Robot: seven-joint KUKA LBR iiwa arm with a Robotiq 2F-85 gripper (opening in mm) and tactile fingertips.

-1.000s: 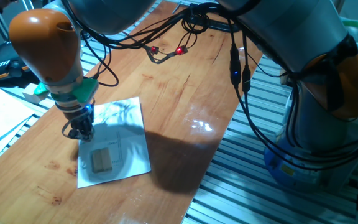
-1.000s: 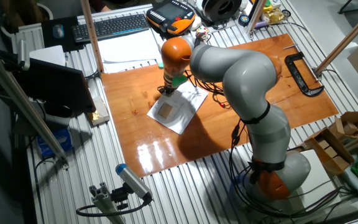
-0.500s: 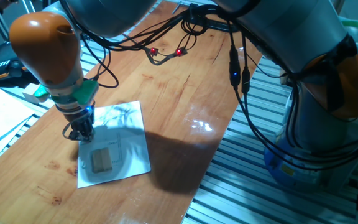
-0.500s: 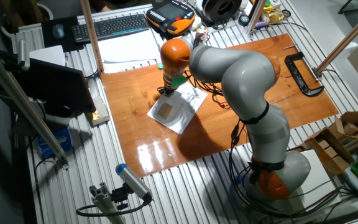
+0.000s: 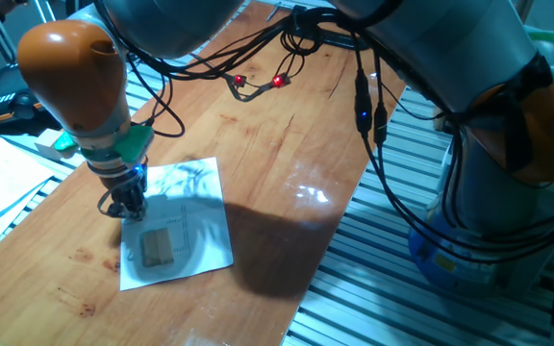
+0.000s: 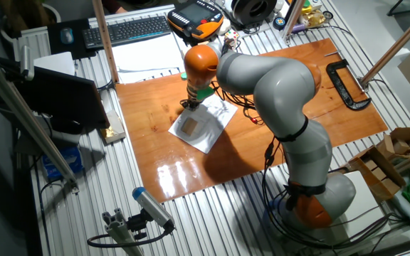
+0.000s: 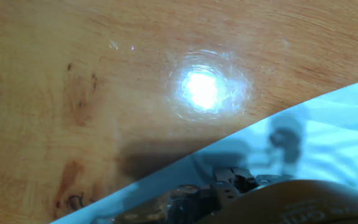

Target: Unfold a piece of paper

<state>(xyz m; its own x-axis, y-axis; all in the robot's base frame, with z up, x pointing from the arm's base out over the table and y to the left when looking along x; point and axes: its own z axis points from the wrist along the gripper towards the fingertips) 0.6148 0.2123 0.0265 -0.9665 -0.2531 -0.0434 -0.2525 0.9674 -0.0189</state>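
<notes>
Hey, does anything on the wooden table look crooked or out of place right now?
The piece of paper lies skewed to the table edges, gripper at its edge. Nothing looks spilled or torn.

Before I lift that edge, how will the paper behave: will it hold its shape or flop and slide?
The piece of paper looks thin and lies flat on the table, so it will likely droop if raised by one edge. The wood shows a glossy glare, so the sheet may slide if pushed. The gripper is at its edge; a light sheet could shift easily.
</notes>
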